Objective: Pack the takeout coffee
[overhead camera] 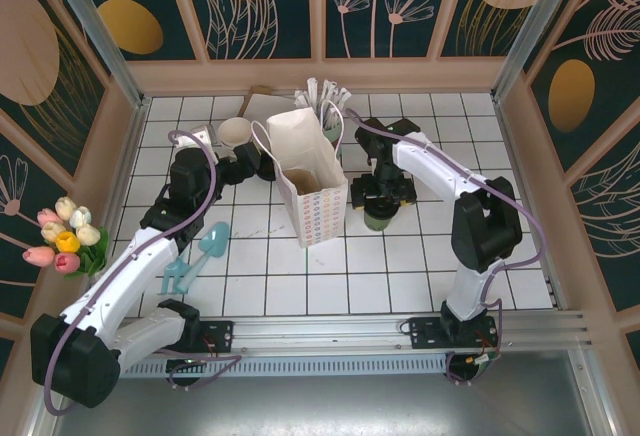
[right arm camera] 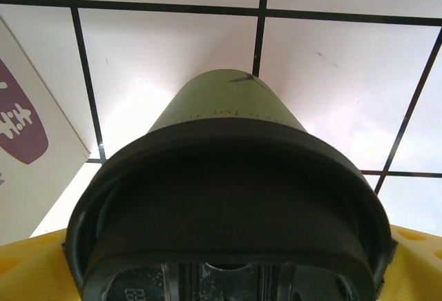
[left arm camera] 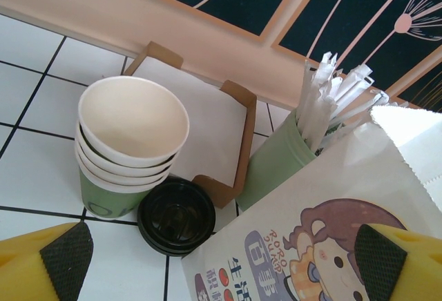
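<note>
The takeout coffee (overhead camera: 378, 219), a dark green cup with a black lid, stands upright on the white tiles just right of the paper bag (overhead camera: 312, 194). My right gripper (overhead camera: 384, 196) is over it, open, with one finger on each side of the lid. In the right wrist view the coffee (right arm camera: 228, 177) looms close, and my yellow fingers (right arm camera: 27, 266) show at the bottom corners beside the lid rim. My left gripper (overhead camera: 255, 164) hangs open at the bag's left side. Nothing sits between its black pads (left arm camera: 65, 256), and the printed bag (left arm camera: 311, 239) stands ahead of them to the right.
A stack of lidless cups (left arm camera: 131, 135) and black lids (left arm camera: 176, 216) stand by a brown napkin tray (left arm camera: 207, 118). A pale green cup of wrapped sticks (left arm camera: 280, 159) is behind the bag. Teal scoops (overhead camera: 195, 256) lie front left, and tulips (overhead camera: 62, 236) are at the left wall.
</note>
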Available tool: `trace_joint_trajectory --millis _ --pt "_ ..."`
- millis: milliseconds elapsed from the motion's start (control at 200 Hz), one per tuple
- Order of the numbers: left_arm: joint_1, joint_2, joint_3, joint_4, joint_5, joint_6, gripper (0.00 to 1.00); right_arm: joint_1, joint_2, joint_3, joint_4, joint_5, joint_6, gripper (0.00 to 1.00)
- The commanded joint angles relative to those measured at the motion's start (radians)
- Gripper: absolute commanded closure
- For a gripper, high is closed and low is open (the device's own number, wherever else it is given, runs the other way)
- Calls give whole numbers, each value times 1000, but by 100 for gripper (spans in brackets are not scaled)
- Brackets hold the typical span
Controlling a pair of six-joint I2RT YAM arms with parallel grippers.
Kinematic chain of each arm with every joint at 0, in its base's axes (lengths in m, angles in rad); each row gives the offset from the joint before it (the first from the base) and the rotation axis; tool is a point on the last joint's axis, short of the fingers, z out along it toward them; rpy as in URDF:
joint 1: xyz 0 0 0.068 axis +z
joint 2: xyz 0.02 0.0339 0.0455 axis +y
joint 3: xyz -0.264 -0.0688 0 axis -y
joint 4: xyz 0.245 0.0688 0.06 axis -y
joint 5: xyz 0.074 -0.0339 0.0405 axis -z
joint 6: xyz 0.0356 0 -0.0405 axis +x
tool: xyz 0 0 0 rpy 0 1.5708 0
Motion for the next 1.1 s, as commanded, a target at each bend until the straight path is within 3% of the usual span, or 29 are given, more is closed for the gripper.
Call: trace_joint_trajectory --millis 0,520,816,1096 --pt "3 4 1 1 -2 23 1 6 5 9 -34 -8 -12 3" --pt "3 -3 -2 2 4 10 1 -1 -13 -27 -6 -18 -28 4" --pt "3 -27 5 -7 -5 18 1 -6 -34 -46 9 -21 -31 29" --pt "3 -48 18 -31 -43 -3 1 -7 -87 -54 9 0 -37 36"
